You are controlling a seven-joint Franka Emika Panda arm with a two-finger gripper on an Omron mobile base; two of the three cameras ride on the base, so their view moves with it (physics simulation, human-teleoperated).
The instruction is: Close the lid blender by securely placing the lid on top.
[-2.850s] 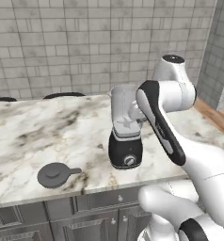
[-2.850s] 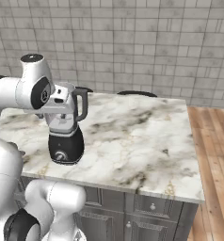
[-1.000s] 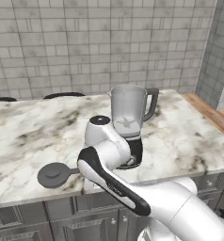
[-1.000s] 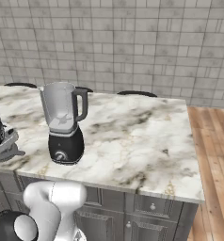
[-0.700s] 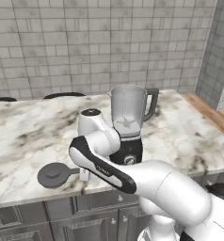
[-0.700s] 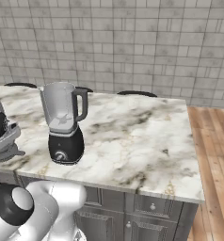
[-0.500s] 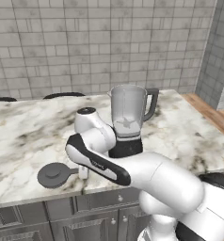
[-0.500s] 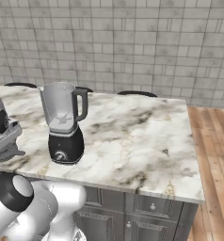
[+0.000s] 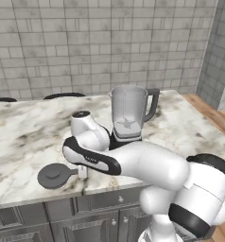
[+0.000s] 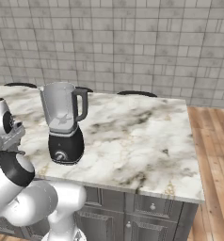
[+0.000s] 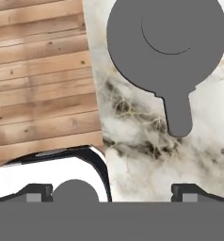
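- My end effector (image 11: 111,189) hangs over the near edge of the marble desk (image 9: 24,137), jaws spread wide and holding nothing.
- The lid (image 9: 53,175) lies flat on the desk near that edge, just left of my end effector, tab pointing toward it.
- The blender (image 9: 129,115) stands uncovered, farther right.

Bare counter (image 9: 24,142) rings lid (image 9: 54,175)
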